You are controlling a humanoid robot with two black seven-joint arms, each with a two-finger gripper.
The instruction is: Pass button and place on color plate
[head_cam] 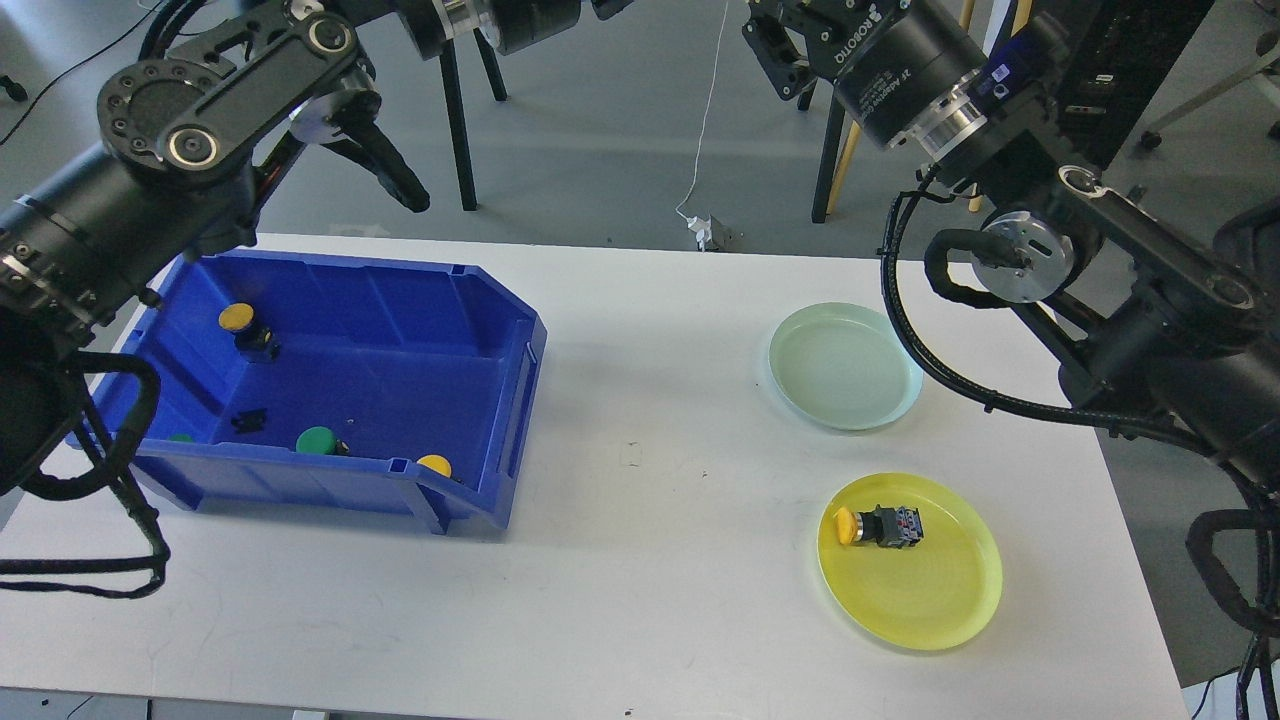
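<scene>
A yellow button (pixel 878 526) with a black body lies on its side on the yellow plate (pixel 930 610) at the front right. The pale green plate (pixel 845 365) behind it is empty. The blue bin (pixel 400 330) at the left holds a yellow button (pixel 240 320), a green button (pixel 318 440), another yellow button (pixel 435 465) at the front wall and a green one (pixel 180 437) barely showing. My left gripper (pixel 608 8) is cut off by the top edge. My right gripper (pixel 775 55) is raised high behind the table, dark and partly cut off. Neither is near a button.
A small black part (pixel 250 420) lies in the bin. My left arm's elbow (pixel 200 110) hangs over the bin's back left corner. My right arm's cables (pixel 960 390) overhang the green plate's right rim. Chair legs (pixel 460 130) stand behind the white table (pixel 650 560).
</scene>
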